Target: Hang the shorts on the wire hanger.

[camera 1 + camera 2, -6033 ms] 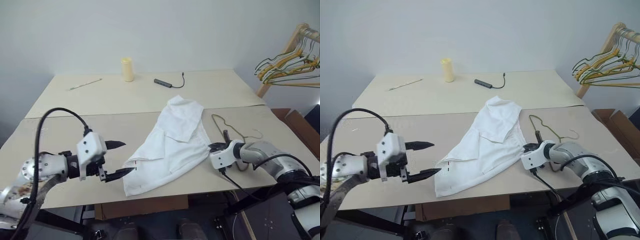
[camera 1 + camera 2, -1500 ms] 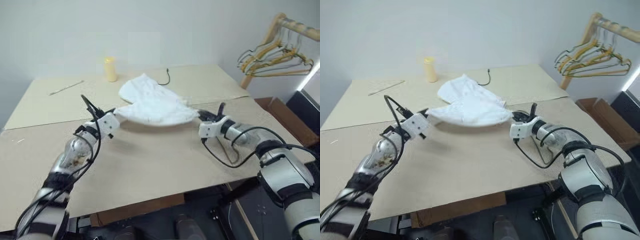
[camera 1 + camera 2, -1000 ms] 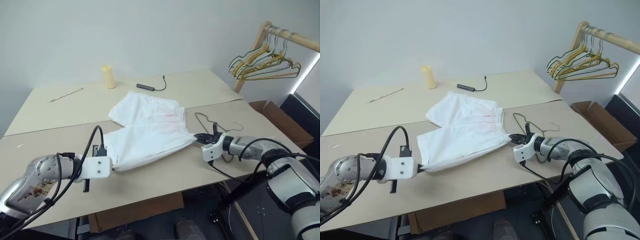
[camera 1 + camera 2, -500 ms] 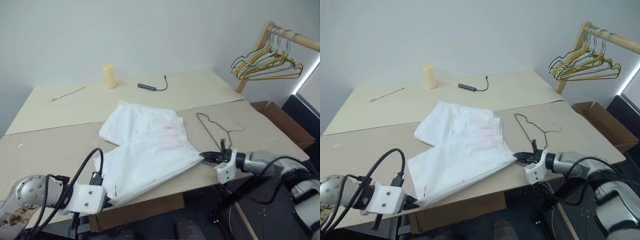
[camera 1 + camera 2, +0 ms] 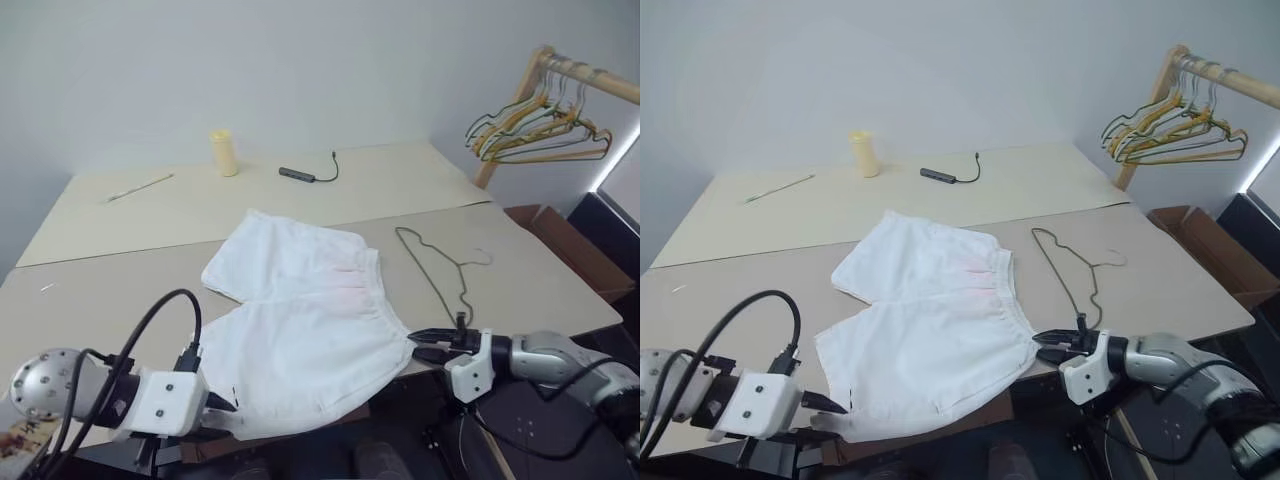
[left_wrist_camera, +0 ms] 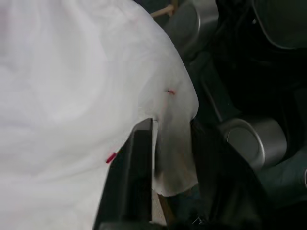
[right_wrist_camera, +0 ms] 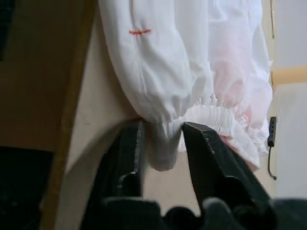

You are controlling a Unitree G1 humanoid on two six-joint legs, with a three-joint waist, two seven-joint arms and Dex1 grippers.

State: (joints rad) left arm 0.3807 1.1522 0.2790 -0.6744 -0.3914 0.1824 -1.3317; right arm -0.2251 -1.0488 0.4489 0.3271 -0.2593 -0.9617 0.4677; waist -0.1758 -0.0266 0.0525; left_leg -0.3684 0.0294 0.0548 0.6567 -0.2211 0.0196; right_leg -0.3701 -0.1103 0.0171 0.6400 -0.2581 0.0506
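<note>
The table [image 5: 520, 270] carries the shorts [image 5: 300, 330] spread flat, 1 hem and the waistband corner hanging over its near edge; the wire hanger [image 5: 440, 270] lies just beside them. The spreading step looks finished. The left gripper [image 5: 222, 408] and right gripper [image 5: 428, 344] have parted fingers with cloth between them, apparently slack, though contact is hard to judge. Next, 1 gripper must fetch the hanger. Half a second earlier both fingers were pinched shut on the cloth, which has since slid nearer.
</note>
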